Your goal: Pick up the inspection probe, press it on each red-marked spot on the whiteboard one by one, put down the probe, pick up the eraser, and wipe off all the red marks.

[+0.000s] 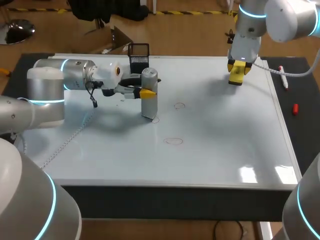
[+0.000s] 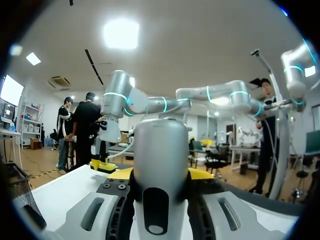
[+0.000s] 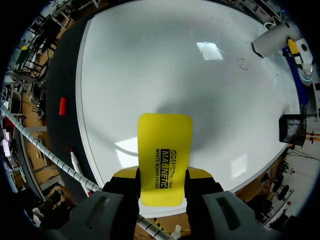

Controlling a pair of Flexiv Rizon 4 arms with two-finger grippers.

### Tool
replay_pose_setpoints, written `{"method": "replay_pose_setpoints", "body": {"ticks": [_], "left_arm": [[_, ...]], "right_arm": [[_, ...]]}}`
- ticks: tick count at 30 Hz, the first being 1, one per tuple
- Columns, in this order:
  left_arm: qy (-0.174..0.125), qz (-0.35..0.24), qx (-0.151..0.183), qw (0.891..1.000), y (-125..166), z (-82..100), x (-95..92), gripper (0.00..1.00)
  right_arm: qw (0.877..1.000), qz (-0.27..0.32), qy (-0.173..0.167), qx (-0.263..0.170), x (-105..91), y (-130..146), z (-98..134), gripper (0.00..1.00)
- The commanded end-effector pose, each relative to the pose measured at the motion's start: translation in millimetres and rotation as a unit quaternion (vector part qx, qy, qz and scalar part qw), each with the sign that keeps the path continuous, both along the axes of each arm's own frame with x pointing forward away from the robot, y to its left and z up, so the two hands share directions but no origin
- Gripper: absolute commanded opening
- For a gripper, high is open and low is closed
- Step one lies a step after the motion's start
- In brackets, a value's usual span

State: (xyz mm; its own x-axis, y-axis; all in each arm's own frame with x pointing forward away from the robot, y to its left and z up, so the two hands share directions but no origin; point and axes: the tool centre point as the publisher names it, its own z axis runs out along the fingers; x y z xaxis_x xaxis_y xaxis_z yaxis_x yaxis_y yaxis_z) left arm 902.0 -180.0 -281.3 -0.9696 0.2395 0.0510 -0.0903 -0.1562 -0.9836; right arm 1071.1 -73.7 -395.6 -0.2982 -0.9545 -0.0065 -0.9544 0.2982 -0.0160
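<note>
Closest to the head camera bulged the rounded grey housings of both arms, the left arm (image 1: 47, 100) coming in from the left side and the right arm (image 1: 280, 20) from the far right corner. Largest of all was the flat white whiteboard (image 1: 225, 150), which lay on a dark table (image 1: 306, 135) and covered most of it.

The left arm stretched nearly level over the board's left half. Its left gripper (image 1: 149, 92) was clamped from two sides on the grey cylindrical inspection probe (image 1: 149, 102). That probe stood upright, long axis vertical and rounded top up, with its lower end down on the board at a faint thin-lined oval mark (image 1: 155, 119).

The right gripper (image 1: 236, 70) hung over the board's far right part with its fingers pointing down, gripping the yellow rectangular eraser (image 1: 236, 75). The eraser's long axis ran along the fingers and its free end pointed down at the board, apart from the surface.

A black wire mesh basket (image 1: 139, 56) stood at the board's far edge, just behind the probe. A white marker pen (image 1: 283, 77) lay on the table just beside the board's right edge, and a small red cap (image 1: 295, 108) lay apart from it, nearer the front. Two more oval marks sat right of the probe, one near it (image 1: 179, 105) and one farther forward (image 1: 173, 141).
</note>
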Motion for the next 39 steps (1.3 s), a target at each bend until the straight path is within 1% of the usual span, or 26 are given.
{"method": "replay_pose_setpoints", "body": {"ticks": [1, 5, 11, 15, 19, 23, 24, 29, 39], "left_arm": [[-0.004, 0.01, 0.006, 1.0, 3.0, 10.2, -2.1, 0.0], [-0.005, 0.02, 0.003, 1.0, 8.9, 14.6, 2.9, 0.0], [-0.012, 0.04, 0.004, 0.999, 24.5, 23.9, 15.7, 0.0], [-0.022, 0.058, 0.007, 0.998, 39.6, 30.7, 27.8, 0.0], [-0.024, 0.08, 0.004, 0.997, 55.9, 36.0, 39.0, 0.0], [-0.027, 0.101, 0.006, 0.995, 73.9, 38.6, 56.1, 0.0], [-0.028, 0.106, 0.011, 0.994, 78.7, 39.3, 60.2, 0.0], [-0.027, 0.136, 0.016, 0.99, 102.9, 39.0, 80.3, 0.0], [-0.023, 0.186, -0.002, 0.982, 149.0, 35.6, 110.3, 0.0]], "right_arm": [[1.0, 0.001, 0.0, -0.002, -0.1, -0.7, 1.8, 0.0], [1.0, 0.001, 0.0, -0.002, -0.1, -0.7, 1.8, 0.0], [1.0, 0.001, 0.0, -0.002, -0.1, -0.7, 1.8, 0.0], [1.0, 0.001, 0.0, -0.002, -0.1, -0.7, 1.8, 0.0], [1.0, 0.001, 0.0, -0.002, -0.1, -0.7, 1.8, 0.0], [1.0, 0.001, 0.0, -0.002, -0.1, -0.7, 1.8, 0.0], [1.0, 0.001, 0.0, -0.002, -0.1, -0.7, 1.8, 0.0], [1.0, 0.001, 0.0, -0.002, -0.1, -0.7, 1.8, 0.0], [1.0, 0.001, 0.0, -0.002, -0.1, -0.7, 1.8, 0.0]]}}
